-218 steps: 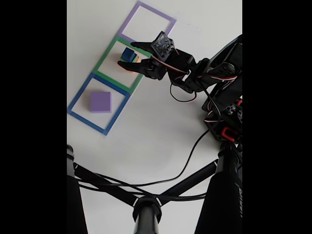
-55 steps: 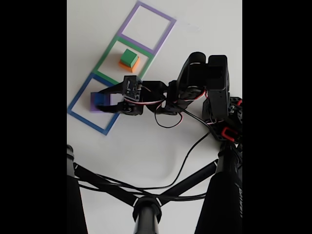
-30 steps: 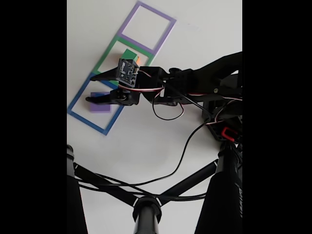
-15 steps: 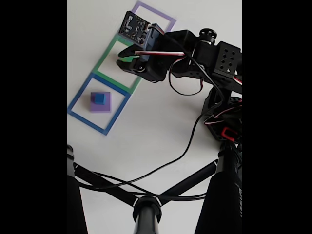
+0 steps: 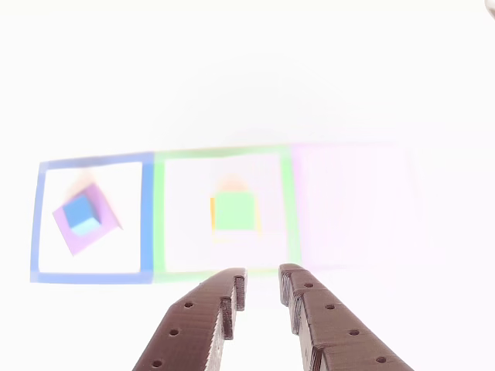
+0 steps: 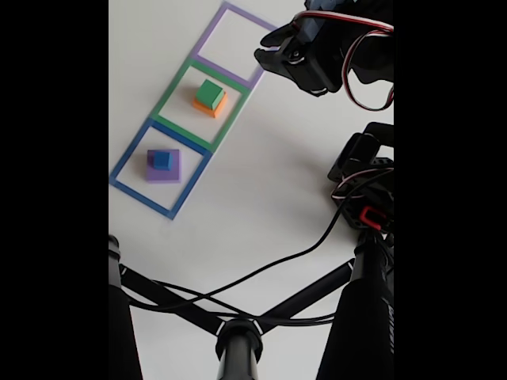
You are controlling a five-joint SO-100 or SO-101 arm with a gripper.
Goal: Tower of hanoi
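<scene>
A small blue cube [image 6: 162, 159] [image 5: 81, 214] sits on a wider purple cube [image 6: 164, 172] [image 5: 99, 230] inside the blue square outline. In the green outline, a green cube [image 6: 209, 93] [image 5: 234, 211] rests on an orange cube [image 6: 213, 108] [image 5: 213, 215]. In the fixed view my gripper [image 6: 263, 54] hangs raised at the upper right, beside the purple outline and away from both stacks. The other view shows my gripper [image 5: 261, 277] open by a narrow gap, holding nothing, its tips just short of the green outline's near edge.
The purple square outline [image 6: 238, 9] has nothing in it. The arm's base [image 6: 364, 182] stands at the right with a black cable [image 6: 301, 252] trailing down. Black stand bars [image 6: 238, 340] cross the bottom of the fixed view.
The blue cube went from the green-orange stack onto the purple cube and was let go. In the last half second the gripper swung from over the green square up to the right.
</scene>
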